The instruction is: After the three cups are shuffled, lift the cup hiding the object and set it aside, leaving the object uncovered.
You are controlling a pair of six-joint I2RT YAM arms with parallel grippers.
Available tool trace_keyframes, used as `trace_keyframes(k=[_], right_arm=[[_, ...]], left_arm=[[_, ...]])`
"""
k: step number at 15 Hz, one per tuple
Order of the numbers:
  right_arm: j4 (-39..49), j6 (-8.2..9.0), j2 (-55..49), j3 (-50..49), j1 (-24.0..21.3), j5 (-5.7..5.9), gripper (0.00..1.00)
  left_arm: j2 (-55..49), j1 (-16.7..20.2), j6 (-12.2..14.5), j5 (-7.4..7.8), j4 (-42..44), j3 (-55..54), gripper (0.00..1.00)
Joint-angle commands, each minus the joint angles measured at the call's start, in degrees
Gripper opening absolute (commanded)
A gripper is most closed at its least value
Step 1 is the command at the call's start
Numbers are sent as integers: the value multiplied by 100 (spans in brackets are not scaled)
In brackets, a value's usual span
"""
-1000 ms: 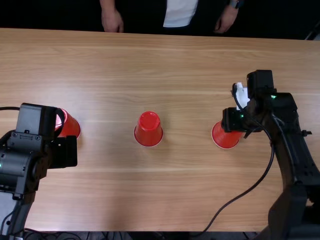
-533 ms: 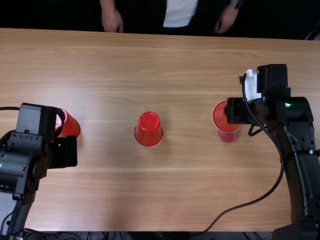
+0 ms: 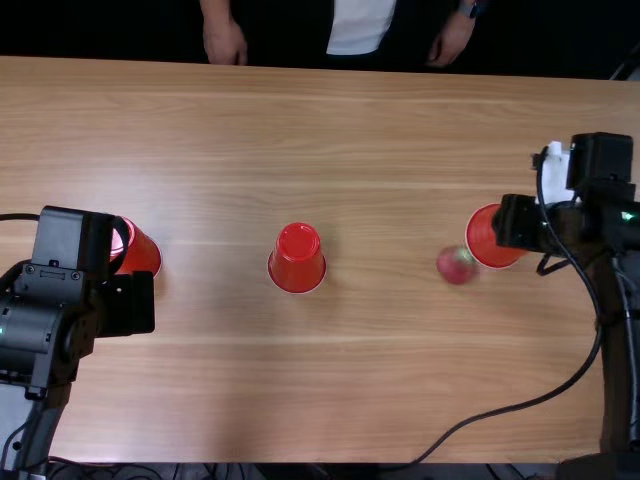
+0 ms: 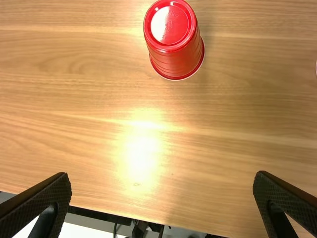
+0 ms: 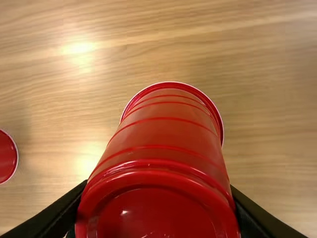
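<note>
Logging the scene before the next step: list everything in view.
cups: three, red; one upside down by the left arm, one upside down mid-table, one held in the right tool
ball: one, pinkish red, uncovered on the table next to the held cup
table: one, light brown wood, under everything
left tool: one, black, open, above the table's near left part
right tool: one, black, shut on a cup at the table's right side
</note>
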Motion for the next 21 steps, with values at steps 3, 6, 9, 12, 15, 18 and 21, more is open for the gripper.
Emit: trace_keyframes(k=[3,6,9,12,15,18,21], right_arm=[[-50,-16,-483,-329,-464,31,16],[13,-37,-544,-926,-850,41,17],[55,-68,-536,-1436,-1132,41,17],[129,-121,-430,-1761,-1334,94,17],[393,-205,-87,-1955,-1351,105,19],[656,-205,-70,-2192,-1360,105,36],[741,-205,-114,-2315,-1334,94,100]], left_arm=[[22,32,-79,6,2,134,100],[31,32,-79,6,-8,134,100],[31,32,-79,6,-8,126,100],[31,32,-68,6,-8,108,100],[31,32,-68,6,-8,47,100],[22,32,-68,6,-8,47,100],[22,32,-79,6,-8,47,100]])
